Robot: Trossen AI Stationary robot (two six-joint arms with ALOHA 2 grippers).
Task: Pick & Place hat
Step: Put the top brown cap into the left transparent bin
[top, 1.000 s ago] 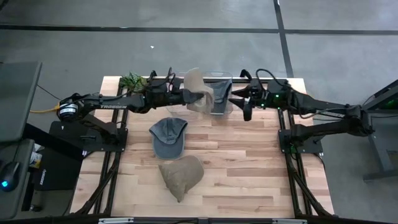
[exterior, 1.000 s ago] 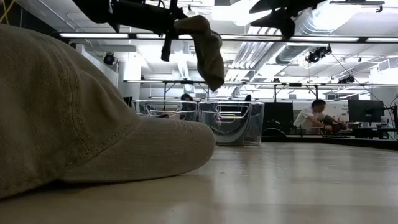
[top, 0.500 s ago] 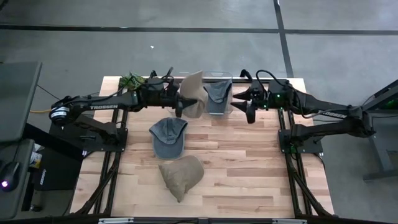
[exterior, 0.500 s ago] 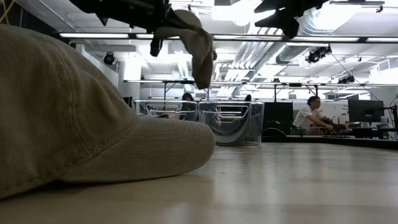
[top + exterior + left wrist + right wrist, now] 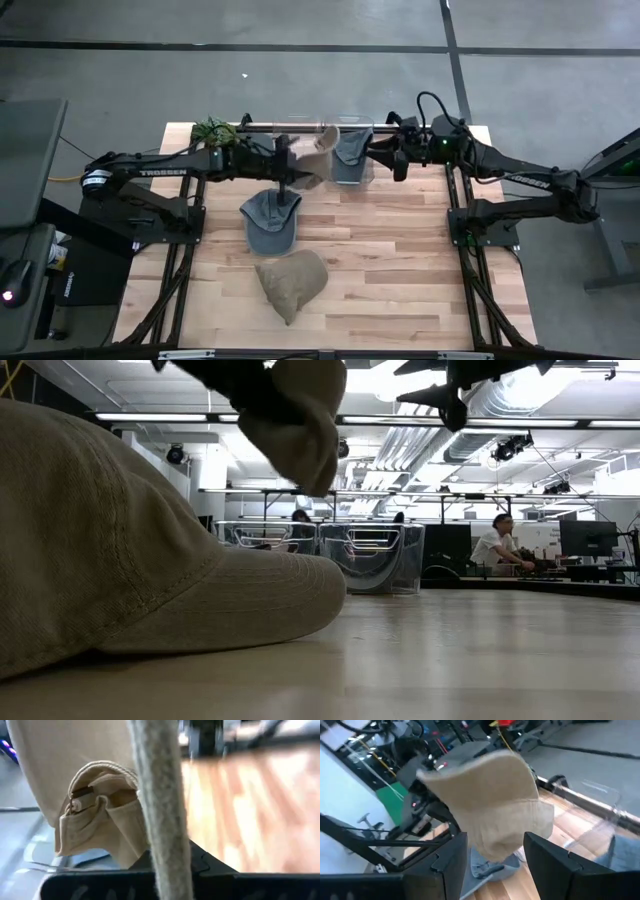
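Up near the frame's top centre, the left gripper (image 5: pixel 296 168) is clenching a beige hat (image 5: pixel 316 152); the right gripper (image 5: pixel 388 160) is hovering beside it, jaws parted and empty.

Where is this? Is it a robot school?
Probably a robotics lab or workshop. Long ceiling lights and ducts run overhead, a person sits at computer screens, and the wooden table stands on a concrete floor.
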